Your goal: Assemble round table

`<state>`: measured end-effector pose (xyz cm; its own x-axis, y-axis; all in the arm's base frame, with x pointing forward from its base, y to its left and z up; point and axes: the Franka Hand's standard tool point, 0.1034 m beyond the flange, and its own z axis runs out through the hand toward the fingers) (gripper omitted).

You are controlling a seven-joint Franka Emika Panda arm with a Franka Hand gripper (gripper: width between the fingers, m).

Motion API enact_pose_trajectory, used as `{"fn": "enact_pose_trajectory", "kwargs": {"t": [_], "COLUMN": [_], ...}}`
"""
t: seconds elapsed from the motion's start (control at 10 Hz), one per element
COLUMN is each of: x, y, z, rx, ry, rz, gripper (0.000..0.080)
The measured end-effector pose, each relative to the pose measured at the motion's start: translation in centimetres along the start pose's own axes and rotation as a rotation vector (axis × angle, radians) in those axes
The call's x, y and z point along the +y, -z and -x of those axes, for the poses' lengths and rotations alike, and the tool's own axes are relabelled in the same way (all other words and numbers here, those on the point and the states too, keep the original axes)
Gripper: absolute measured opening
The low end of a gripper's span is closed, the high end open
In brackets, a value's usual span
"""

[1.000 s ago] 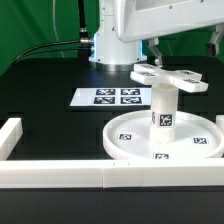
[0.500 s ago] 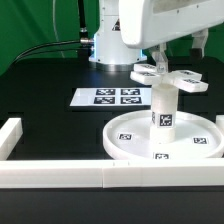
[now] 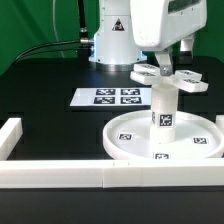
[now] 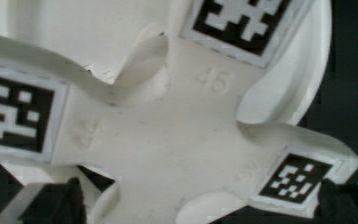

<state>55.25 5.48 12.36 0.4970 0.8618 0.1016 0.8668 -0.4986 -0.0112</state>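
The large rimmed disc (image 3: 125,150) lies at the exterior view's front right. The thick short cylinder (image 3: 164,105) stands upright on its centre hub. On top of the cylinder lies the flat cross-shaped piece (image 3: 190,82) with tags on its arms. My gripper (image 3: 164,64) hangs straight over the cross's middle, open, fingers low at the cross's middle, with nothing gripped. In the wrist view the cross (image 4: 158,120) fills the picture from close up, three of its tags showing. Whether the fingers touch it I cannot tell.
The marker board (image 3: 108,97) lies flat to the left of the cross in the exterior view. A long white wall bar (image 3: 60,177) runs along the front edge, a shorter one (image 3: 10,137) stands at the left. The arm's base (image 3: 110,45) stands at the back.
The gripper has come down and a little toward the exterior view's left, onto the middle of the cross-shaped piece. Its jaws stayed open. The parts have not moved.
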Motion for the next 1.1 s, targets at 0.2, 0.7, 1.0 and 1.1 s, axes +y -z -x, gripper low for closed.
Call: {"fn": "enact_pose_trajectory", "kwargs": {"t": [0.2, 0.7, 1.0, 1.1], "x": [0.2, 0.6, 0.2, 0.3], "y": [-0.1, -0.4, -1.7, -1.9], "z": [0.5, 1.3, 1.4, 1.4], "rx": [-0.020, -0.041, -0.052, -0.066], "ry": [0.162, 0.335, 0.335, 0.353], "rz": [0.005, 0.006, -0.014, -0.023], "gripper": [0.0648, 0.0648, 0.0648, 0.0648]}}
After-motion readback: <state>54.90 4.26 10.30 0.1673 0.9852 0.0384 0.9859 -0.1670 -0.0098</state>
